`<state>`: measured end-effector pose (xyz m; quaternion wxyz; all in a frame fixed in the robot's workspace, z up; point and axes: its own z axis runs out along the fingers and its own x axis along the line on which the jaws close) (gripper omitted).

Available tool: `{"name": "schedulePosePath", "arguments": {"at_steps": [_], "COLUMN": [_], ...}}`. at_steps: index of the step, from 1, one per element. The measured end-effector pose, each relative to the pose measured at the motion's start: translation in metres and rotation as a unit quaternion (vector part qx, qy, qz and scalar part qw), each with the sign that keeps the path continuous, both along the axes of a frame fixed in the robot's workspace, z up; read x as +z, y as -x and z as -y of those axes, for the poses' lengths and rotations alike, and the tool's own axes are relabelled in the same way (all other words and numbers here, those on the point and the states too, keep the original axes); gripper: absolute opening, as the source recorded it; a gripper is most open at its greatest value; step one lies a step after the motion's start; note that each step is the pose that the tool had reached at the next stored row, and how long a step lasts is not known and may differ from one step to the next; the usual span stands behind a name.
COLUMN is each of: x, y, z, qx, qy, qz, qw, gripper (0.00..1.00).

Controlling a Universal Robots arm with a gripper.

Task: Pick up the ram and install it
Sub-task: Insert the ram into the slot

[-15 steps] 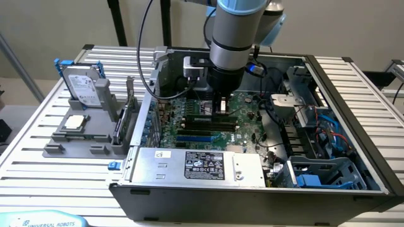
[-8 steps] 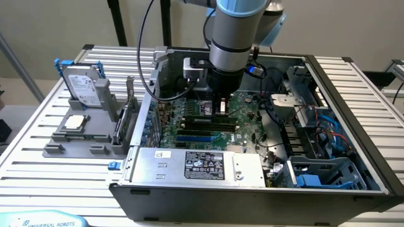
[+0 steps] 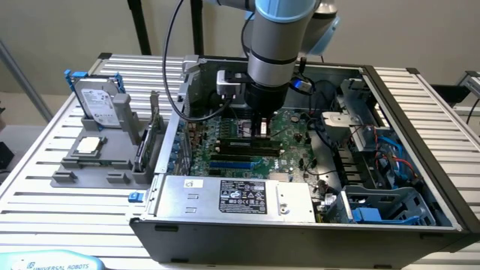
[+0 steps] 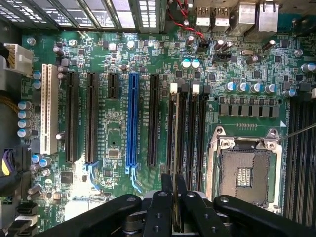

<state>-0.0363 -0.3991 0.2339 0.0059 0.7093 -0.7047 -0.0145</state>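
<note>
My gripper [image 3: 262, 131] is down inside the open computer case [image 3: 420, 169], low over the motherboard [image 3: 289, 126] at its long black memory slots [image 3: 248, 147]. In the wrist view the black fingers [image 4: 160, 207] are shut on the ram [image 4: 176, 148]. The ram shows edge-on as a thin strip running away from the fingertips. It lies in line with the black slot [image 4: 170, 128] that has a white clip [image 4: 173, 89] at its far end. Whether the ram's lower edge sits in the slot or just above it I cannot tell.
A neighbouring slot with a white clip [image 4: 195, 89], a blue slot [image 4: 132, 118] and the open CPU socket [image 4: 244, 173] flank the ram. Outside the case, at the exterior view's left, a grey rack [image 3: 82, 169] holds a hard drive [image 3: 99, 102] and an expansion card [image 3: 154, 140]. The power supply [image 3: 232, 197] borders the board.
</note>
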Motion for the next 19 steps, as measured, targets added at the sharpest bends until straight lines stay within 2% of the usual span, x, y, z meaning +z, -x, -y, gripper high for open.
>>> {"name": "schedulePosePath", "arguments": {"at_steps": [10, 19], "x": [-0.0045, -0.0064], "y": [0.0002, 0.0001], "z": [0.0003, 0.0027], "qx": [0.000, 0.000], "qy": [0.0000, -0.0001], "qz": [0.0000, 0.0000], "qw": [1.0000, 1.0000], "gripper": [0.14, 0.14]}}
